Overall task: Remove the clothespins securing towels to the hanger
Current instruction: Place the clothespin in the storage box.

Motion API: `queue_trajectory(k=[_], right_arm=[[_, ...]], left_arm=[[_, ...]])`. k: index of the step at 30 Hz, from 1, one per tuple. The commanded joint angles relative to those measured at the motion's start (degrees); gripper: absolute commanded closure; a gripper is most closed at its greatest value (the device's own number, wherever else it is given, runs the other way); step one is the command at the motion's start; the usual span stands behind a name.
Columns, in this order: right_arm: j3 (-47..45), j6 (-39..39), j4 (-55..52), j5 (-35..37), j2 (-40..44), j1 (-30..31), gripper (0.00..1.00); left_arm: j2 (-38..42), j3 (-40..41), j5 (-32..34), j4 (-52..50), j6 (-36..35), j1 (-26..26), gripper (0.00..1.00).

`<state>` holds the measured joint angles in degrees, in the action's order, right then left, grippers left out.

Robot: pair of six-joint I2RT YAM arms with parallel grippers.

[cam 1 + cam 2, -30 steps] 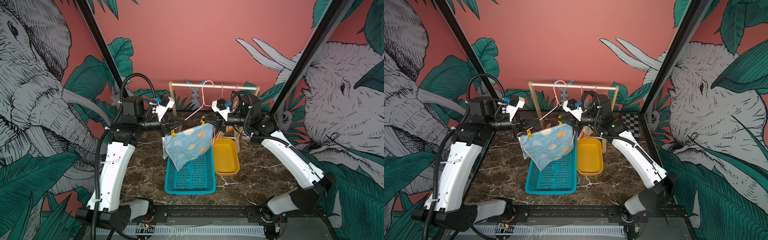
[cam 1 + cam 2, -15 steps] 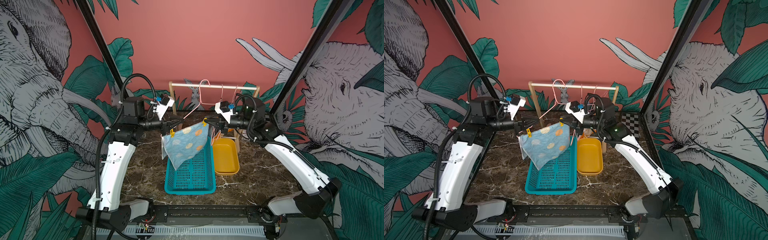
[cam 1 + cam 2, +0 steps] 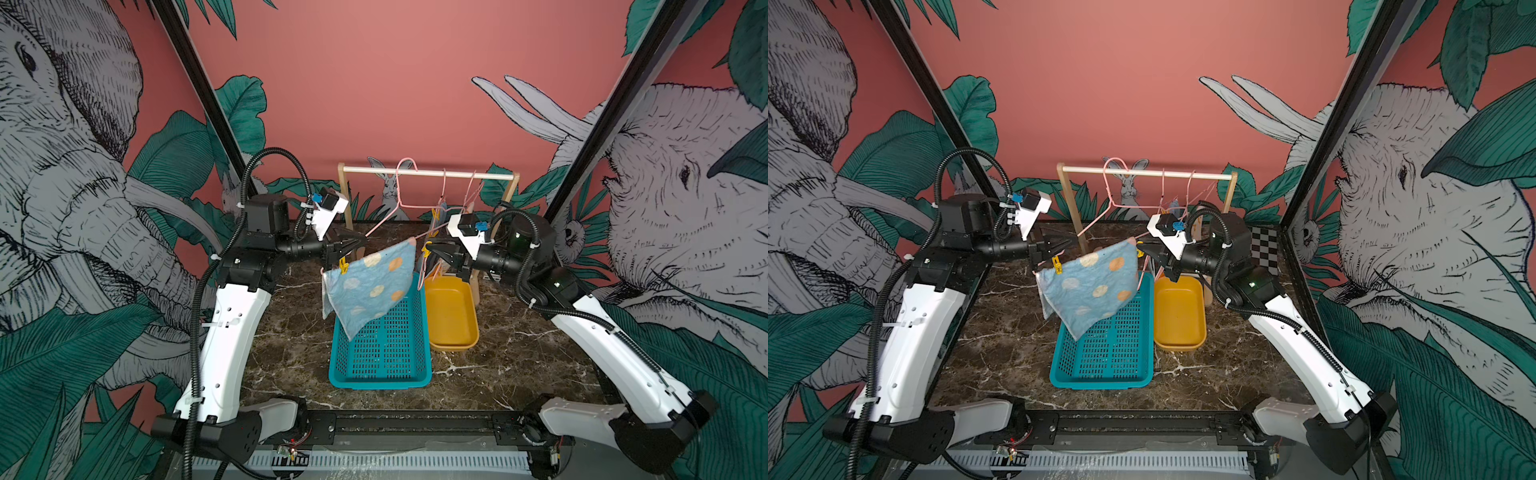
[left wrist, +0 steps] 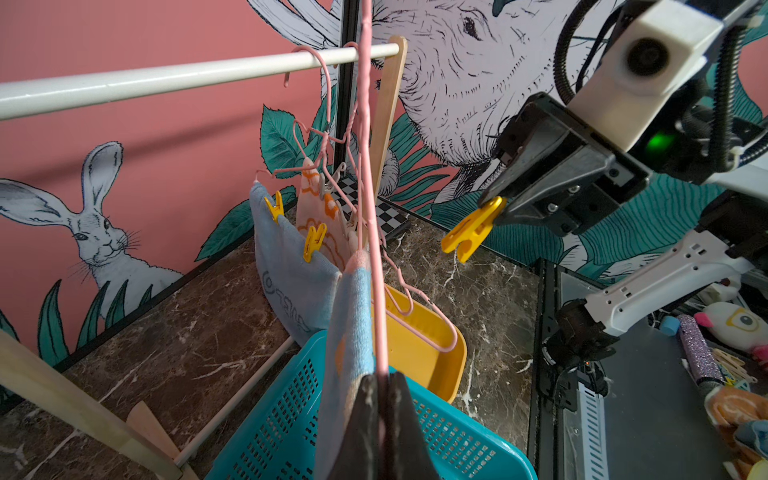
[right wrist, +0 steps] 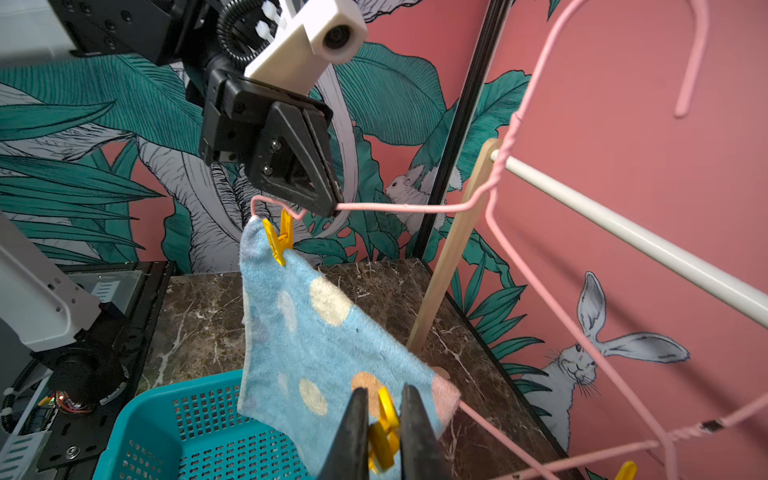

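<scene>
Clamps the wire of the pink hanger (image 5: 399, 207) with the left gripper (image 5: 330, 203), jaws tight. Pinches a freed yellow clothespin (image 4: 471, 230) in the right gripper (image 4: 493, 206), now drawn back clear of the hanger after sitting against its towel corner a second ago. Leaves the light blue spotted towel (image 5: 316, 345) hung on the hanger by one pinned clothespin (image 5: 279, 237) beside the left gripper.

surface: dark marble tabletop (image 3: 291, 332) | on it: teal basket (image 3: 380, 380), yellow tub (image 3: 451, 311), wooden rack (image 3: 428, 171)
</scene>
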<state>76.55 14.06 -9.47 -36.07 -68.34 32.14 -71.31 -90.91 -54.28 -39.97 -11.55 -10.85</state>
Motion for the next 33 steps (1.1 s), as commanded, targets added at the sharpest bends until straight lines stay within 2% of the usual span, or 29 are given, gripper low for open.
queue_trajectory(k=[1, 18, 23, 33], right_arm=[[-2.9, -2.13, 1.85, 4.67, 3.6, -1.64, 0.88], [-23.4, -14.18, 3.73, 15.82, 13.93, -12.31, 0.88], [-29.17, -17.34, 6.64, 17.39, 12.83, -13.2, 0.88], [-35.55, -22.03, 15.41, 18.38, 4.24, -13.33, 0.88]], left_arm=[[2.13, -0.05, -0.06, 1.12, -0.78, -0.31, 1.0], [3.06, -0.08, 0.23, 0.67, -1.02, -0.31, 1.0], [3.19, -0.14, -0.11, 0.68, -1.02, -0.31, 1.0], [3.15, -0.06, -0.99, 0.94, -0.67, -0.31, 1.0]])
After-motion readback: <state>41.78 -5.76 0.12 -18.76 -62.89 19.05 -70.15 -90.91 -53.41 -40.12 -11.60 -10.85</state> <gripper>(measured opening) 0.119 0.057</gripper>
